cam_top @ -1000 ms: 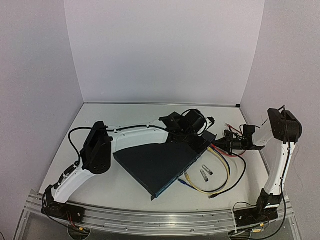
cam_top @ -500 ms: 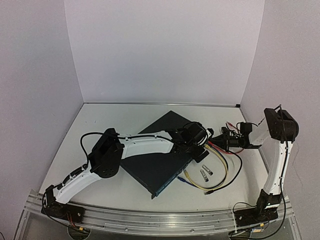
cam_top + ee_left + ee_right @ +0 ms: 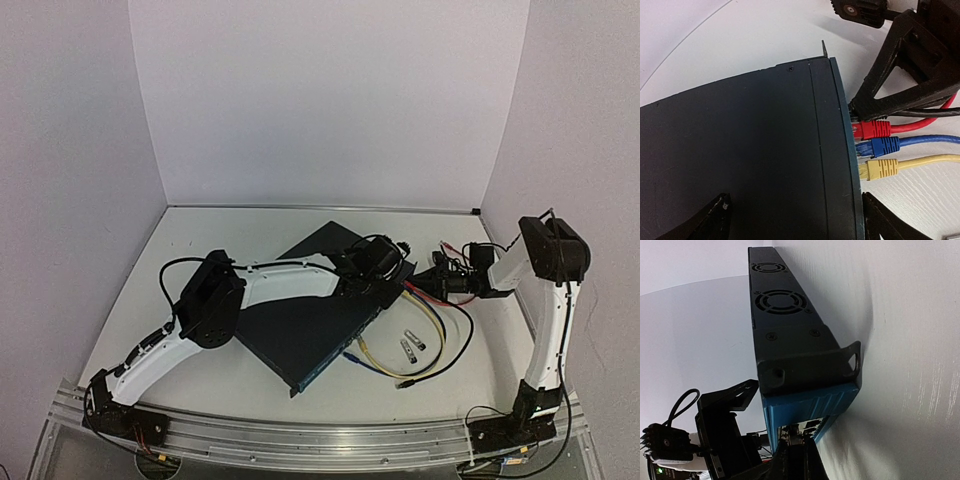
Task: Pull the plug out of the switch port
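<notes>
Right claw (image 3: pixel 855 102) is pressed together, tip at the socket face of the switch (image 3: pixel 300 320), right beside the red plug (image 3: pixel 871 129). Can't tell if anything is pinched between the fingers; a black cable (image 3: pixel 925 113) runs out from under it. Next along the row are the blue plug (image 3: pixel 881 146) and the yellow plug (image 3: pixel 880 168). All three are seated in sockets, leads trailing away from the face. Left claw (image 3: pixel 378 270) is spread over the switch's corner by those sockets, one finger (image 3: pixel 710 222) above the lid, the other (image 3: pixel 890 220) out past the socket face. Contact with the lid: can't tell. The switch lies flat on the tabletop (image 3: pixel 200 250), roughly centre and set diagonally, socket face toward the right arm. Right wrist view shows its end face with two round fan grilles (image 3: pixel 780 302) and a mounting ear. Leads loop on the tabletop off the socket face, with two small silvery parts (image 3: pixel 410 345) inside the yellow loop.
</notes>
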You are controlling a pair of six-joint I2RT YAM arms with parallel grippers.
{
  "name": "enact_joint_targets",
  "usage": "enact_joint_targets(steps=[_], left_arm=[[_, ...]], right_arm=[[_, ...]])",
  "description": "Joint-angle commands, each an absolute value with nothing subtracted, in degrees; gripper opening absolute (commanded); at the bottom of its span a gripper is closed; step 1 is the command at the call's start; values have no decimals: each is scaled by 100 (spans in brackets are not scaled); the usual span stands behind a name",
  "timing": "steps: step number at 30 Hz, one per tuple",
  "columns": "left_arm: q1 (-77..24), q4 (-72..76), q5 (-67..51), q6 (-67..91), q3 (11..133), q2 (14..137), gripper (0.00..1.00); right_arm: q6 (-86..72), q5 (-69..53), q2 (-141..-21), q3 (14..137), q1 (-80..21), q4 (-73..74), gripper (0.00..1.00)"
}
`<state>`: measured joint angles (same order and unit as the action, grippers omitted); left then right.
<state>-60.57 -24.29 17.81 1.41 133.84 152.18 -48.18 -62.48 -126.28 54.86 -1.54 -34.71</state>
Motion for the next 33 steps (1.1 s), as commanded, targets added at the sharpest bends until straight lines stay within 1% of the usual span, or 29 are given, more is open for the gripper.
enact_joint_targets(steps=[1, 6, 12, 17, 23, 25, 27, 30, 33], left_arm=[[-5773, -2632, 2188, 415, 13058, 15314, 83], [-5608, -2722, 1995, 674, 12768, 15177, 81], [-5599, -2679, 1754, 505, 12563, 15124, 83], [-5599, -2593, 1327, 382, 12272, 14989, 86], [-5607, -2404, 915, 325, 11959, 14777, 87], [-5614, -2397, 842, 319, 11952, 14758, 87], [-5617, -2389, 768, 308, 11960, 14732, 87], [-5625, -2350, 654, 309, 11936, 14666, 89], [-5631, -2285, 572, 330, 11889, 14590, 90]], right_arm=[[-4992, -6111, -13039, 4977, -290, -2426, 0], [-4808, -6065, -12687, 4569, 212, -2428, 0], [-4486, -6203, -12279, 4169, 317, -2421, 0], [-4351, -6209, -12132, 4168, 348, -2423, 0], [-4319, -5785, -11117, 4358, 356, -2288, 0], [-4074, -5528, -10659, 4592, 355, -1745, 0], [-3496, -5110, -10218, 4961, 355, -780, 0], [-2507, -4143, -9552, 5697, 352, 866, 0], [-2055, -3521, -9131, 6169, 352, 1272, 0]])
